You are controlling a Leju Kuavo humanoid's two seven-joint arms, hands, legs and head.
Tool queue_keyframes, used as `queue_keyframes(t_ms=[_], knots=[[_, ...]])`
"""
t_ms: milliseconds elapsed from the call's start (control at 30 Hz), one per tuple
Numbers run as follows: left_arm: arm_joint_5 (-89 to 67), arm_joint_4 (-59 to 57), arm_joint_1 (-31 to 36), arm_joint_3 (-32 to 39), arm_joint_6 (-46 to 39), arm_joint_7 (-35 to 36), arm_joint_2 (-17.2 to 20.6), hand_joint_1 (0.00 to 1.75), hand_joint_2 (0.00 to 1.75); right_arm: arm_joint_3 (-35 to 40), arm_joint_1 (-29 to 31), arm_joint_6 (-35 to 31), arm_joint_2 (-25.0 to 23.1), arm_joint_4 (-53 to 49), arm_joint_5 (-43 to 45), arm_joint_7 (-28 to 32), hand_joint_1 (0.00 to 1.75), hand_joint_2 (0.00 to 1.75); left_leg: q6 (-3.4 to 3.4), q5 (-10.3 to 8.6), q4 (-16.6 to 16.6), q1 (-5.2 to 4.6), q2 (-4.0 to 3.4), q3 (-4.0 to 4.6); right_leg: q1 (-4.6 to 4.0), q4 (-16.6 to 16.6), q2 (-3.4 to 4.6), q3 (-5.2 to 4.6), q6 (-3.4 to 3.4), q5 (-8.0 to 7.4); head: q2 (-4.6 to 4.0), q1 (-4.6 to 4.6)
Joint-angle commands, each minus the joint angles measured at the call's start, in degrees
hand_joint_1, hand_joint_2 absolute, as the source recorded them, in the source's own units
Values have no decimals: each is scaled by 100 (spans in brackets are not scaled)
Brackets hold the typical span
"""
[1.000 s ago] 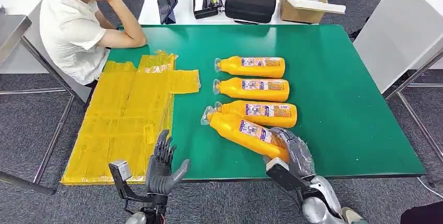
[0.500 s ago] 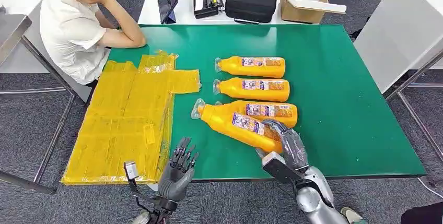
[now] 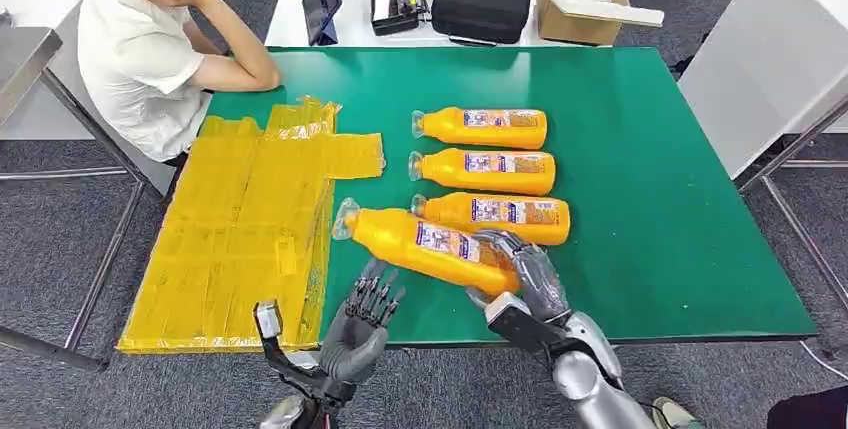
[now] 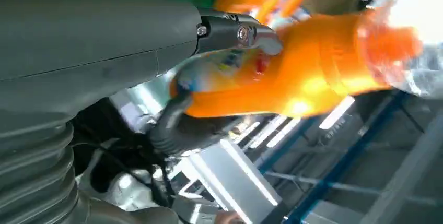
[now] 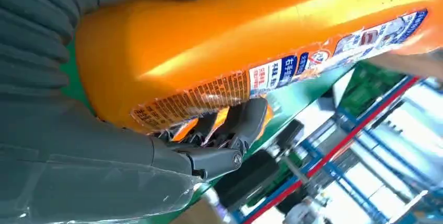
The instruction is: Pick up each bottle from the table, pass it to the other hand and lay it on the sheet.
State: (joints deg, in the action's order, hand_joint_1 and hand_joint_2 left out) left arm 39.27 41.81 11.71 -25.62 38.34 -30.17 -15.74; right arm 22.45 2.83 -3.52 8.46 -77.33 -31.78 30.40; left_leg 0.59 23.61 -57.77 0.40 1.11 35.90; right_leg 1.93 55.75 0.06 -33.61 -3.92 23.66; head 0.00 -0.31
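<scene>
Held one bottle [image 3: 430, 245] in right hand [image 3: 520, 274], left hand [image 3: 365, 324] spread near table's front edge; nothing on sheet [image 3: 230, 239], three bottles [image 3: 485, 169] left.

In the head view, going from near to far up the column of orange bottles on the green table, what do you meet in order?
The bottle held in the right robot hand comes first → second bottle → third bottle → farthest bottle → black case on the white table beyond.
</scene>
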Motion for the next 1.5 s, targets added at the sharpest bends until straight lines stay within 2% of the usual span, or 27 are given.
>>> queue_keyframes(t_ms=[33, 133, 300, 367, 400, 467, 667, 1000, 1033, 1100, 1167, 1200, 1233, 1267, 1467, 1500], knots=[[4, -114, 456, 128, -177, -6, -117, 0, 175, 495, 302, 136, -230, -30, 59, 42, 175, 175, -3, 8, -5, 7, -16, -8, -10, 1, 9, 6, 18, 3, 0, 0], [272, -305, 494, 350, -360, 257, -171, 0, 175, 637, 279, 161, -211, -196, 82, 124, 173, 175, -2, 6, -3, 5, -15, -10, -8, 0, 8, 7, 17, 3, 0, -2], [212, -506, 543, 535, -516, -28, -156, 0, 175, 866, 146, 129, -129, -728, 84, 115, 175, 175, -3, 11, -3, 9, -21, -16, -8, 1, 12, 13, 21, 6, 0, -2], [173, -429, 561, 576, -506, -120, -137, 0, 175, 917, 134, 172, -105, -748, 115, 97, 175, 175, -2, 4, -1, 9, -7, -6, -6, -1, 1, 6, 14, 3, 0, -2], [139, -390, 581, 589, -512, -159, -127, 0, 175, 934, 129, 171, -108, -745, 113, 96, 175, 175, -4, 19, -8, 17, -18, -29, -18, -1, 5, 31, 34, 13, 0, 0], [332, -390, 597, 713, -482, 128, -173, 0, 175, 983, 141, 169, -139, -743, 148, 139, 173, 175, -3, 14, -6, 13, -15, -21, -13, 0, 5, 21, 27, 10, 0, 0], [63, -308, 667, 709, -835, -130, -213, 0, 175, 1175, 178, 216, -180, -829, 218, 178, 175, 175, -2, 4, -1, 8, -9, -5, -5, 0, 3, 3, 14, 3, 0, -2], [227, 66, 549, 845, -679, -230, -170, 0, 175, 1208, 166, 330, -173, -790, 369, 150, 169, 175, -3, 11, -5, 13, -13, -15, -12, -1, 5, 15, 22, 6, 0, 0], [323, 195, 512, 891, -554, -249, -160, 0, 175, 1206, 162, 339, -172, -778, 376, 148, 164, 175, -2, 7, -3, 10, -10, -9, -8, -1, 4, 7, 17, 4, 0, 0], [526, 574, 407, 909, -239, -181, -124, 0, 175, 1207, 180, 402, -193, -691, 398, 128, 164, 175, -3, 12, -6, 13, -18, -16, -12, 0, 9, 15, 24, 7, 0, 0], [503, 873, 325, 847, -271, -121, -107, 0, 175, 1177, 189, 436, -213, -589, 415, 96, 164, 175, -3, 5, -2, 10, -11, -5, -8, -1, 6, 3, 14, 2, 0, 0], [528, 938, 303, 820, -211, -100, -106, 10, 175, 1163, 188, 436, -217, -557, 415, 94, 161, 175, -4, 11, -5, 14, -17, -15, -13, -1, 9, 13, 23, 6, 0, 0], [588, 981, 287, 809, -148, -69, -111, 12, 175, 1150, 187, 433, -221, -521, 414, 93, 159, 175, -4, 18, -7, 16, -21, -26, -17, -1, 9, 25, 31, 12, 0, -2], [588, 981, 287, 809, -148, -69, -111, 12, 175, 1150, 187, 433, -221, -521, 414, 93, 159, 175, -2, 5, -1, 11, -8, -8, -9, -3, 2, 8, 15, 3, 0, 0], [589, 982, 280, 805, -154, -68, -118, 14, 175, 1135, 177, 422, -207, -502, 418, 103, 161, 175, -2, 15, -2, 16, -16, -27, -15, -8, 5, 29, 26, 9, 0, -2], [1073, 885, 299, 845, 196, 271, -148, 0, 175, 1102, 189, 450, -231, -421, 412, 79, 161, 175, -2, 11, 0, 12, -13, -21, -11, -7, 5, 21, 21, 6, 0, -2]])
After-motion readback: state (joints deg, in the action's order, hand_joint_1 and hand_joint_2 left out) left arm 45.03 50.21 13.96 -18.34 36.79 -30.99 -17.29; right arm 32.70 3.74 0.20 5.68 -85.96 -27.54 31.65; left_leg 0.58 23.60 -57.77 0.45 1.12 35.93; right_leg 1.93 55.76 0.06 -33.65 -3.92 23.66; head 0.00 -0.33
